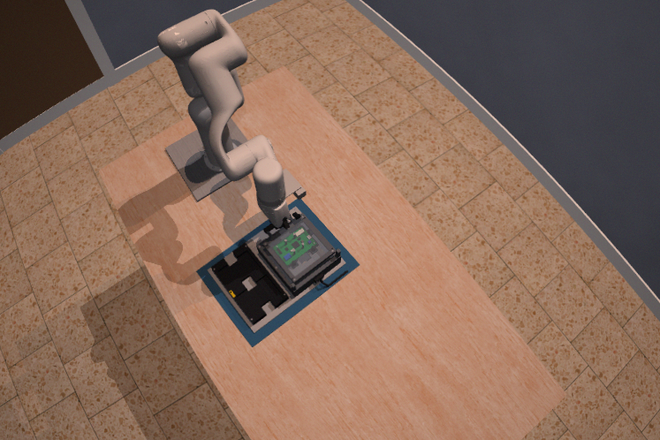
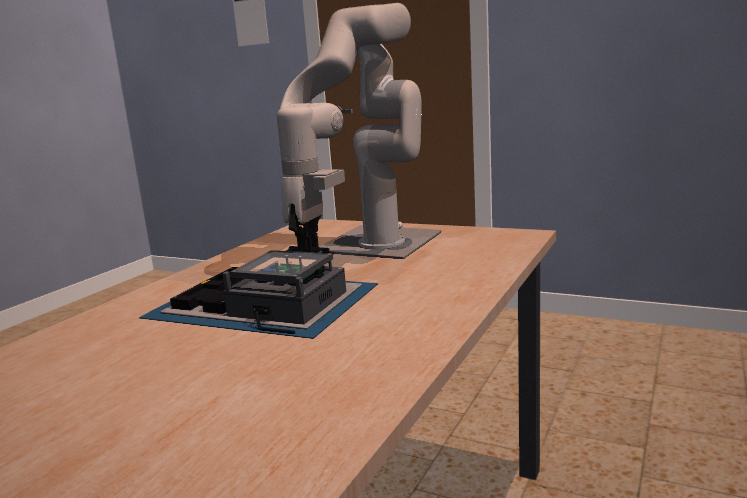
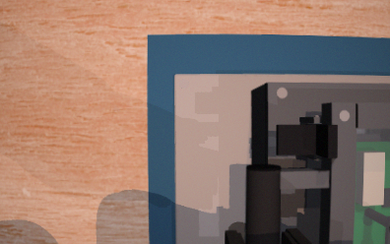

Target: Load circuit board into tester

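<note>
The green circuit board (image 1: pixel 304 250) (image 3: pixel 360 216) lies flat, component side up, in the dark grey tester (image 2: pixel 286 308), seen through the clear lid (image 2: pixel 265 276) (image 3: pixel 343 162). Its white connector (image 1: pixel 299 232) (image 3: pixel 373 178) is near the edge on the gripper's side. The lid is down, about level over the board. Whether it is latched cannot be told. My gripper (image 1: pixel 284 223) (image 2: pixel 307 248) (image 3: pixel 265 237) points down at the lid's arm-side edge. Its fingers are slightly apart on both sides of the black handle bar (image 3: pixel 263 204), not clamped. The pins in the holes cannot be made out, but the lone black post can.
The black tray (image 1: pixel 234 277) (image 2: pixel 192 296) beside the tester holds no board. Both stand on a light plate (image 1: pixel 273 317) (image 3: pixel 197 148) on a blue mat (image 1: pixel 346 264) (image 2: pixel 333 322) (image 3: pixel 160 98). A thin black piece (image 1: pixel 336 280) (image 2: pixel 277 330) lies at the tester's far side.
</note>
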